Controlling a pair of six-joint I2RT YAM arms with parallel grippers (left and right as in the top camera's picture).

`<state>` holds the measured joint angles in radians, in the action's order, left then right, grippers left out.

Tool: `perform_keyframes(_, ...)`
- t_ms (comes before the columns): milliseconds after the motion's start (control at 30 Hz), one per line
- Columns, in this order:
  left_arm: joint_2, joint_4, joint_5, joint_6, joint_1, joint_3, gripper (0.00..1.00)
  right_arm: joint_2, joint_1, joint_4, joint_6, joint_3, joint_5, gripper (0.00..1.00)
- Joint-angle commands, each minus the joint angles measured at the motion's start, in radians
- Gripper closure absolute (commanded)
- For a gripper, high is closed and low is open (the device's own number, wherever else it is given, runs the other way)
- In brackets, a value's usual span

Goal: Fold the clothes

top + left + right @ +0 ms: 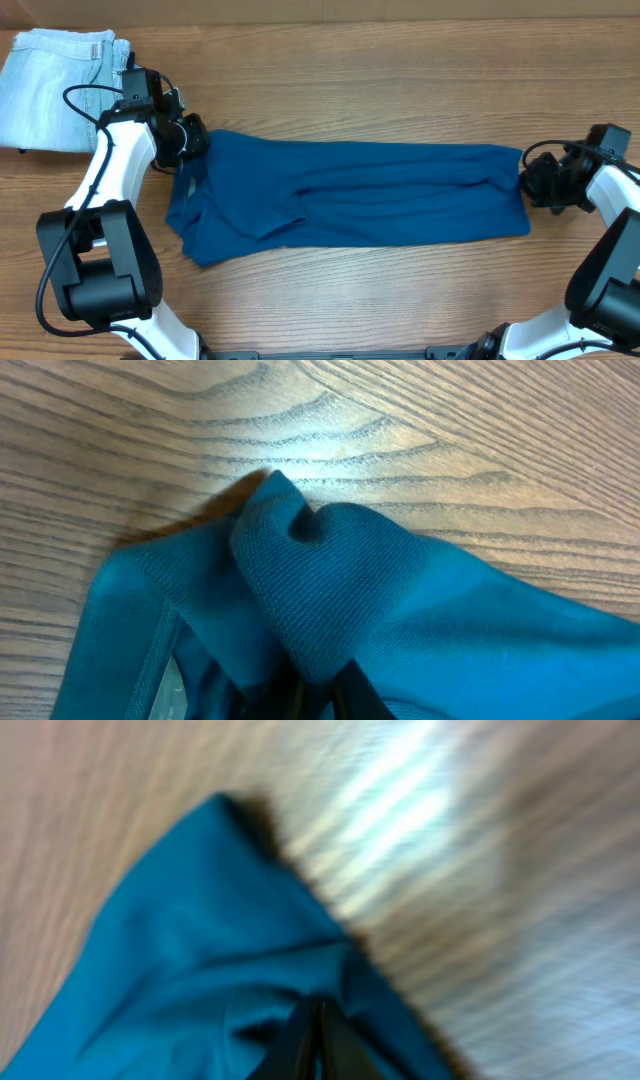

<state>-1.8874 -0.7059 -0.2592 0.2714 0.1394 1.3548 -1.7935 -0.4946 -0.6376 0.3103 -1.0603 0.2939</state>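
Observation:
The clothes, a deep teal-blue shirt (350, 195), lie folded into a long band across the middle of the table. My left gripper (192, 140) is at the band's upper left corner, shut on a bunched fold of the shirt (310, 600); a white label (168, 685) shows inside the collar area. At the band's right end my right gripper (527, 180) is shut on the shirt's edge (230, 970). The right wrist view is blurred, and its dark fingers (300, 1040) meet with fabric around them.
Pale light-blue jeans (60, 88) lie folded at the far left corner of the wooden table (380, 90), just behind the left arm. Both arm bases (95, 270) stand near the front edge.

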Motion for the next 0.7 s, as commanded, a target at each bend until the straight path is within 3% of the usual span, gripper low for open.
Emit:
perform_keyframes(0, -0.009, 0.002, -0.012, 0.013, 0.003, 0.022, 0.9, 0.011, -0.031, -0.029, 0.036, -0.022, -0.121, 0.89)
perform_keyframes(167, -0.009, 0.0, -0.012, 0.013, 0.003, 0.022, 0.9, 0.025, -0.046, -0.037, 0.049, -0.029, -0.11, 0.73)
perform_keyframes(267, -0.009, 0.001, -0.023, 0.013, 0.003, 0.022, 0.9, 0.045, -0.043, -0.023, -0.027, -0.049, 0.009, 0.65)
perform_keyframes(400, -0.009, 0.001, -0.023, 0.013, 0.003, 0.022, 0.9, 0.077, -0.014, 0.029, -0.077, -0.069, 0.274, 0.63)
perform_keyframes(667, -0.009, 0.002, -0.023, 0.013, 0.003, 0.022, 0.9, 0.062, 0.154, 0.1, -0.075, -0.067, 0.261, 0.62)
